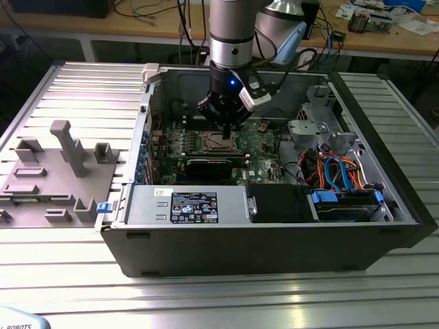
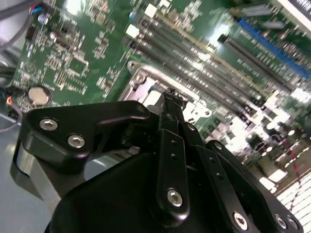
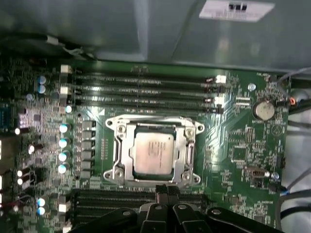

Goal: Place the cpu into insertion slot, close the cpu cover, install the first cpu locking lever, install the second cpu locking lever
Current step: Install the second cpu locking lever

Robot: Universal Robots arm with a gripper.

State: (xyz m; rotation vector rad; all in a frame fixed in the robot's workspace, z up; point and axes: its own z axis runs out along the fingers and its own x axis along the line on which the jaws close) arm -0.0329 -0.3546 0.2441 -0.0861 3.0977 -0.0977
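We're seeing the cpu (image 3: 153, 154) already seated in the insertion slot (image 3: 121, 154), centre of the first wrist view, with the cpu cover (image 3: 187, 150) lying down around it. Gripper (image 3: 166, 190) is hovering at the socket's near edge, fingers pinched narrow, holding nothing. We're judging the lever step is in hand; it needs a precise hook-and-press.

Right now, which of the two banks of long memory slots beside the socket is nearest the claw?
The bank that the claw overlaps at the socket's edge. The other bank lies beyond the cpu, toward the case wall.
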